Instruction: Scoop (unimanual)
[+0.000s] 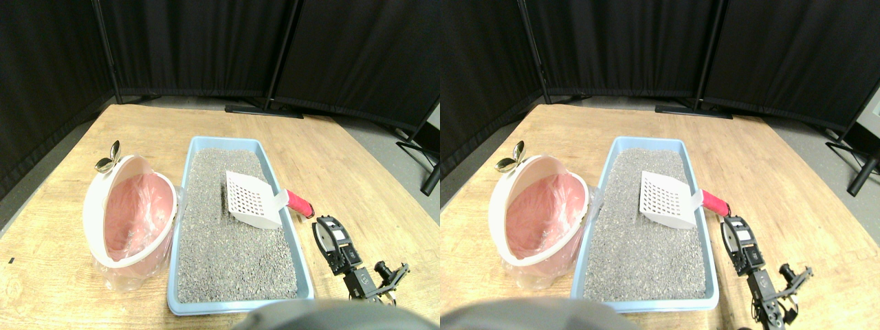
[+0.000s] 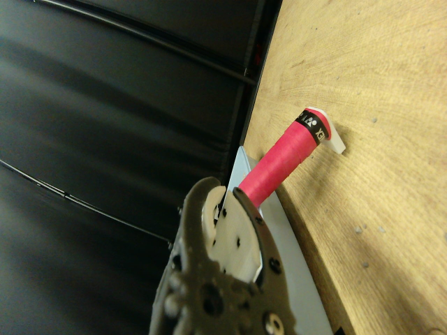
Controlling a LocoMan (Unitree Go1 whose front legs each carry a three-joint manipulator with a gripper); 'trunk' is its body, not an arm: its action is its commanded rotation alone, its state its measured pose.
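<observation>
White scoop (image 1: 253,200) lying on litter in blue tray (image 1: 301,240), red handle (image 1: 300,203) over rim, right end effector (image 1: 327,231) just beside handle, jaw state unclear, pink-lined bin (image 1: 127,218) left of tray

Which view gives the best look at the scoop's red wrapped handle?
The wrist view: the red handle fills its middle, showing its wrap and the black band near its end. The stereo pair view shows only a short red stub sticking out over the blue tray's rim, just ahead of the right gripper.
</observation>
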